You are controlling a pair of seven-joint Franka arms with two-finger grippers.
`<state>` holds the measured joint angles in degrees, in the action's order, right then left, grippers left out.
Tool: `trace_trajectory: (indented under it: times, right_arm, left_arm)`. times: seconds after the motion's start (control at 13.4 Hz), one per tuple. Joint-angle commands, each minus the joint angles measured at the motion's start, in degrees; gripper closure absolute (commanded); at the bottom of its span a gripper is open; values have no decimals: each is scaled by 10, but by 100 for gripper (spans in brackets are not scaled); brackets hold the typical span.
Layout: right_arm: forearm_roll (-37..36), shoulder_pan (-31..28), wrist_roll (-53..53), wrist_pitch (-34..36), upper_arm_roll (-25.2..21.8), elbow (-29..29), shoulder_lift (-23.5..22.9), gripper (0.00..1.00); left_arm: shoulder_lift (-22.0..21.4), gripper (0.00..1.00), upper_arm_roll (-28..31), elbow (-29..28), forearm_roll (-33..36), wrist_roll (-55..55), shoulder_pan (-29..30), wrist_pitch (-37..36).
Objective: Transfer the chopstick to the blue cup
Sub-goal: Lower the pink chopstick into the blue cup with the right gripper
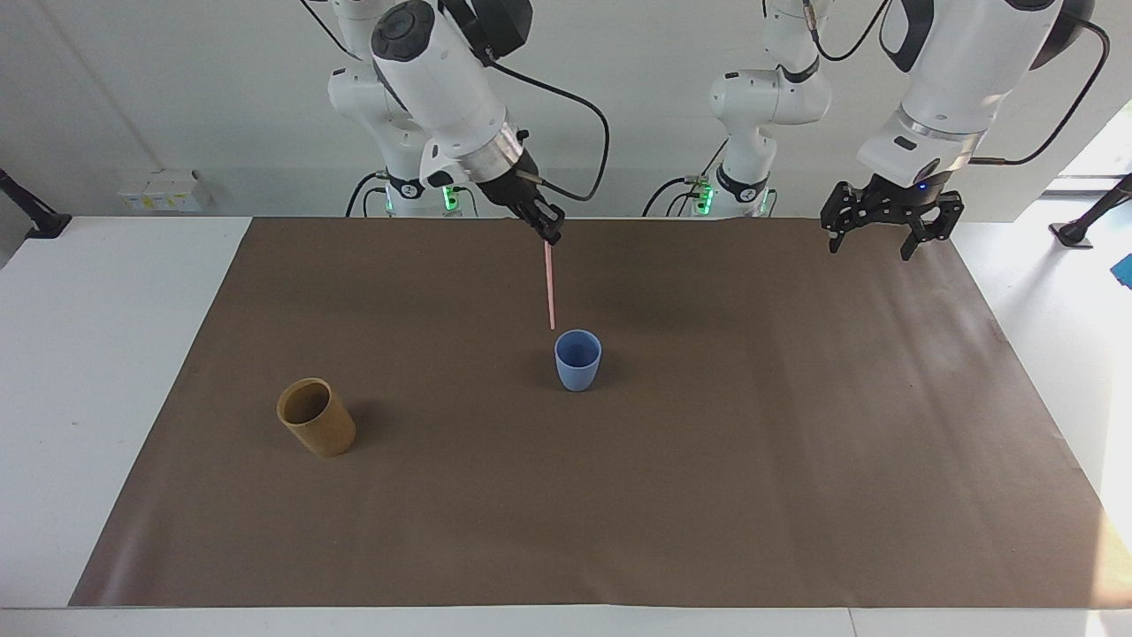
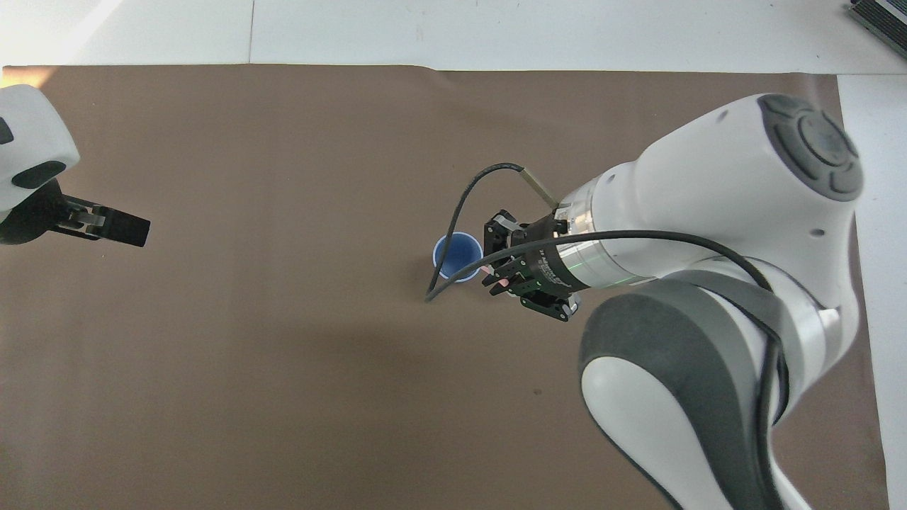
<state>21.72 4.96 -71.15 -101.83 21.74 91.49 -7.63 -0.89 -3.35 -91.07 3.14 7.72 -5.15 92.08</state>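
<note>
The pale pink chopstick hangs nearly upright from my right gripper, which is shut on its upper end. Its lower tip sits level with the rim of the blue cup, at the rim's edge nearer the robots; whether it is inside the cup I cannot tell. From overhead, the right gripper covers part of the blue cup and hides the chopstick almost entirely. My left gripper hangs open and holds nothing, over the mat at the left arm's end; it shows as a dark finger from overhead.
A tan-brown cylindrical cup stands on the brown mat toward the right arm's end, farther from the robots than the blue cup. The right arm hides it from overhead. White tabletop surrounds the mat.
</note>
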Motion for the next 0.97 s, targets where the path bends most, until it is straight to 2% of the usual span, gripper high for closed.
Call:
trace_trajectory:
  times: [0.0, 0.3, 0.45, 0.67, 0.9]
  right_arm:
    - [29, 1, -24, -9, 1, -22, -27, 100]
    - [24, 1, -17, -42, 1, -15, -40, 100]
    - [23, 1, -1, -73, 1, 12, -44, 100]
    - [23, 0, 41, -104, 1, 47, -50, 100]
    - [23, -4, 62, -138, 1, 71, -56, 100]
  left_arm:
    - [-5, 0, -3, 2, -23, 11, 15, -12]
    - [-9, 0, 2, 3, -29, -37, 29, -18]
    - [-10, 0, 5, 10, -65, -49, 33, -22]
    - [-10, 0, 12, 62, -61, -51, 33, -80]
    - [-24, 0, 7, 53, -48, -46, 32, -75]
